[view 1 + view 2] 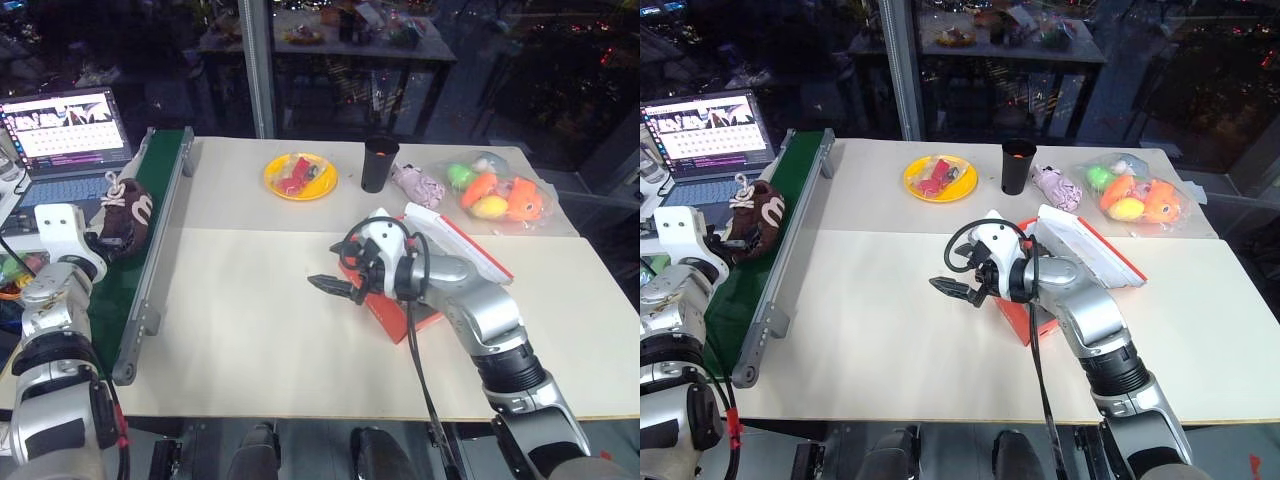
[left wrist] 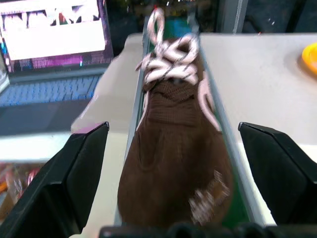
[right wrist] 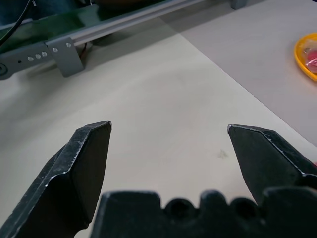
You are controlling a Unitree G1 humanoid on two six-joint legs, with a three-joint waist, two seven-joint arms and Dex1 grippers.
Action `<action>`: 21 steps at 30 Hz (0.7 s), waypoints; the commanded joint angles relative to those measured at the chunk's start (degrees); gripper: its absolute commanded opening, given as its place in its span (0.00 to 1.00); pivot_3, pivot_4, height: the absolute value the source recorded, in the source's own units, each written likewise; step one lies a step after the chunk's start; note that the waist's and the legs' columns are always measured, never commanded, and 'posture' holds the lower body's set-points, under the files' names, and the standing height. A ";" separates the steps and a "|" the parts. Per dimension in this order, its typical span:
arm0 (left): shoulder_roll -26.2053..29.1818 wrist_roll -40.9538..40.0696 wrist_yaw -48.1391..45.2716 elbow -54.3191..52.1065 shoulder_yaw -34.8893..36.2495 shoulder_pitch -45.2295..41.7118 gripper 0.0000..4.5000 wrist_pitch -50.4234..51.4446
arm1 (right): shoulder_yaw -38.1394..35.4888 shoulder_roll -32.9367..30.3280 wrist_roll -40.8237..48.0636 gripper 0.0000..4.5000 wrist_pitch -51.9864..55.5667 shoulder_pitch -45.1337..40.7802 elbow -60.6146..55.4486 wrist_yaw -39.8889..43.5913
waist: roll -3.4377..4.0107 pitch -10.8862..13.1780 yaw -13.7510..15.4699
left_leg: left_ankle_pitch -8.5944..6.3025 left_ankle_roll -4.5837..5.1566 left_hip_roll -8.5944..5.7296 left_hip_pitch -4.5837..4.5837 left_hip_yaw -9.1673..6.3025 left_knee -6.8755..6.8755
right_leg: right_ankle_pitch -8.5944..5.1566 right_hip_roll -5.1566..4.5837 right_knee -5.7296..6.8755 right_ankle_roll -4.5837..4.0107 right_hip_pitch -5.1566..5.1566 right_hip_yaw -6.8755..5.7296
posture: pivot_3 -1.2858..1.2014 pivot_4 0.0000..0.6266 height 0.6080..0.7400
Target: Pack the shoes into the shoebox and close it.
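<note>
Your left hand is spread wide, its two fingers on either side of the one brown shoe you can see, which lies on the green conveyor belt along the table's left edge, just short of the laptop. Expect the shoe to be light and soft: the suede upper will give under pressure and the laces are loose, so take it across the firmer body around the middle or heel, not by the laces or the toe. Your right hand is also wide and empty, hovering over the bare middle of the table. The red-orange shoebox sits behind that arm, toward the table's right side, its lid raised; thin cardboard, so it will slide or dent if pushed hard. Count one shoe, one box, one yellow plate, one black cup, one bag of toys
</note>
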 commanded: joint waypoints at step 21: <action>-14.71 -13.81 -2.87 -38.25 -1.60 1.00 0.00 18.52 | -15.73 5.22 13.80 1.00 13.17 -5.21 -4.10 -7.41 | -0.19 0.09 2.86 | -0.01 -0.30 0.01 -0.15 0.00 0.13 | 0.17 -0.11 0.00 -0.31 0.11 -0.19 | 0.52 0.24 0.97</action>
